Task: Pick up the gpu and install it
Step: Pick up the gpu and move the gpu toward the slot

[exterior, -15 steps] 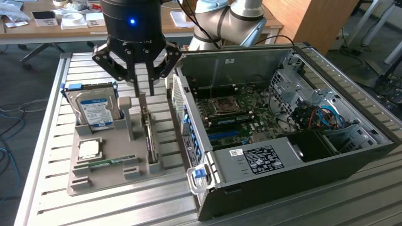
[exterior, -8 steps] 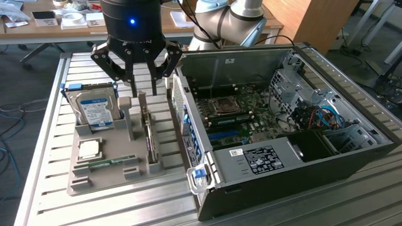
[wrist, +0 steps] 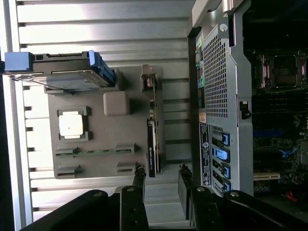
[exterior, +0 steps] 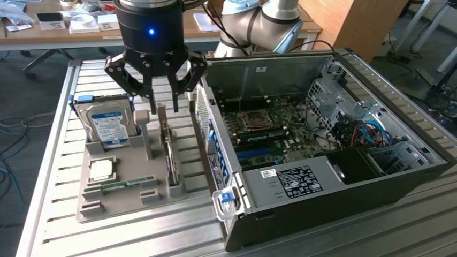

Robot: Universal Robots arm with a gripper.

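In the exterior view the gripper [exterior: 164, 105] hangs over the grey tray [exterior: 117, 206], fingers [exterior: 147, 90] spread and pinching nothing, just above the gpu [exterior: 170, 155], which stands on edge in its slot (beside the open computer case [exterior: 321, 203]). In the wrist view the gpu [wrist: 152, 139] has one end between the parted fingers [wrist: 139, 180].
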